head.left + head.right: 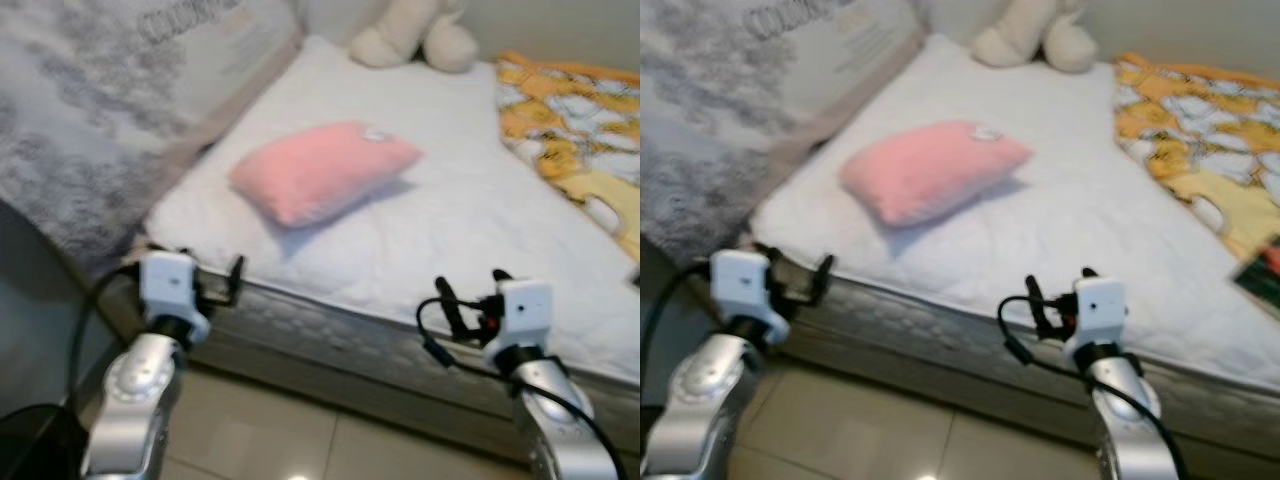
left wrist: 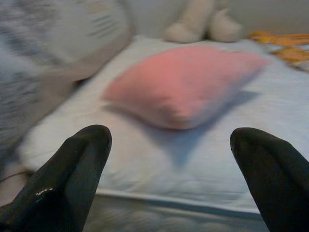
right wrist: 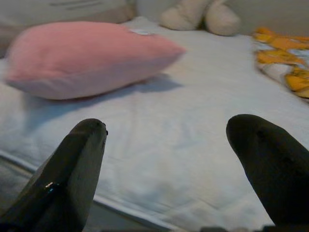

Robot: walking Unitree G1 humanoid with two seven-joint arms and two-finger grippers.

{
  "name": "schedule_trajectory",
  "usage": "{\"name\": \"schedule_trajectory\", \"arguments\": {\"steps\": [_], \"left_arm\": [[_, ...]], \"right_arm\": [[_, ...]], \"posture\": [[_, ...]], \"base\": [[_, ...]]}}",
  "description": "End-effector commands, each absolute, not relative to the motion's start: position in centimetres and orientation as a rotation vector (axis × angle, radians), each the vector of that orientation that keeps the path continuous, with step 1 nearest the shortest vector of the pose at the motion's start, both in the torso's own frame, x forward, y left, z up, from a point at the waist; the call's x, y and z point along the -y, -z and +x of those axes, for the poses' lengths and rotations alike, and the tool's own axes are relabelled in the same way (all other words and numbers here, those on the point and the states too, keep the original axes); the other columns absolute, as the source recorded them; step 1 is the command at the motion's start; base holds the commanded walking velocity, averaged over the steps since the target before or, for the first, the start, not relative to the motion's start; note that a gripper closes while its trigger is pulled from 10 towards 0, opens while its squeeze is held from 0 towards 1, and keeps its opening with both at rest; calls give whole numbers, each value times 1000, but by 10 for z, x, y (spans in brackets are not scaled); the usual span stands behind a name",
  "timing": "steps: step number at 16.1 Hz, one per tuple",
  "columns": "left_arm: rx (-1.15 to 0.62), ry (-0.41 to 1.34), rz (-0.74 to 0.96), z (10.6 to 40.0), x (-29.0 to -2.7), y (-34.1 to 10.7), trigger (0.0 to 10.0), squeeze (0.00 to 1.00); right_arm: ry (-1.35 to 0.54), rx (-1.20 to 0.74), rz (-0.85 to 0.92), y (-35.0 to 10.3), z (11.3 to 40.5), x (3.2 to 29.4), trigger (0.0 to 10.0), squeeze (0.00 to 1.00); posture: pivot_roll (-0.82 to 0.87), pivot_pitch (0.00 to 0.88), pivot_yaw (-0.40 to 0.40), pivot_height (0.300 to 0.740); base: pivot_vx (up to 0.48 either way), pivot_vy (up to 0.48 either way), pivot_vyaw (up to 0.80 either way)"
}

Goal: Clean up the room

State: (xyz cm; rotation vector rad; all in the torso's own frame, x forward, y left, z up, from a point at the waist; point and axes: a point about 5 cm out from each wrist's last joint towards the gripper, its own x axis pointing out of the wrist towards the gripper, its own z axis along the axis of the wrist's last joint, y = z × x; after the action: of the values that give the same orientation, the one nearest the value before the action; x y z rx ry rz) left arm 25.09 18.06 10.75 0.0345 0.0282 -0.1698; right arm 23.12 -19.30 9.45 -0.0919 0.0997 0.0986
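Bed (image 1: 470, 210) with a white sheet fills most of the frame, near edge running lower left to lower right just ahead of both arms. Grey patterned blanket (image 1: 90, 110) heaped along the upper left. Orange-yellow printed quilt (image 1: 570, 120) at the upper right. Pink pillow (image 1: 322, 170) lies centre-left on the sheet, long axis slanting from lower left to upper right, nothing on top of it. Cream plush toy (image 1: 415, 35) at top centre, well apart from the pillow.

Left gripper (image 1: 222, 285) is the nearer one, below and slightly left of the pillow, fingers spread, empty. Right gripper (image 1: 468, 300) at lower centre-right, also spread wide, empty.

Bare sheet between both grippers and the pillow. Views are soft, so probably the whole robot moving and turning, arms held nearly still ahead.
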Motion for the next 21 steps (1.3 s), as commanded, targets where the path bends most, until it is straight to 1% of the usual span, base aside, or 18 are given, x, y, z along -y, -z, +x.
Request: {"name": "schedule_trajectory", "arguments": {"steps": [1,3,7,13,19,21], "left_arm": [[-19,164,45,251,-187,-110,10000,0],[-18,176,42,251,-186,-111,10000,0],[-18,184,32,253,-183,-110,10000,0],[-6,188,21,257,-179,-112,10000,0],[-9,180,18,259,-182,-112,10000,0],[-14,150,0,261,-183,-111,10000,0]], "right_arm": [[-112,-94,-77,-96,232,189,10000,0],[-82,-117,-22,-93,232,190,10000,0],[-85,-108,-41,-96,233,190,10000,0],[-135,-93,-75,-100,236,183,10000,0],[-111,-97,-74,-101,237,188,10000,0],[-100,-99,-69,-100,236,190,10000,0]], "posture": [[-49,0,2,740],[-49,0,3,740],[-54,0,4,740],[-59,0,-3,740],[-64,0,-2,740],[-69,0,2,740]], "base": [[0,0,0],[364,0,0],[380,0,-800],[405,0,0],[421,0,0],[0,0,0]]}}
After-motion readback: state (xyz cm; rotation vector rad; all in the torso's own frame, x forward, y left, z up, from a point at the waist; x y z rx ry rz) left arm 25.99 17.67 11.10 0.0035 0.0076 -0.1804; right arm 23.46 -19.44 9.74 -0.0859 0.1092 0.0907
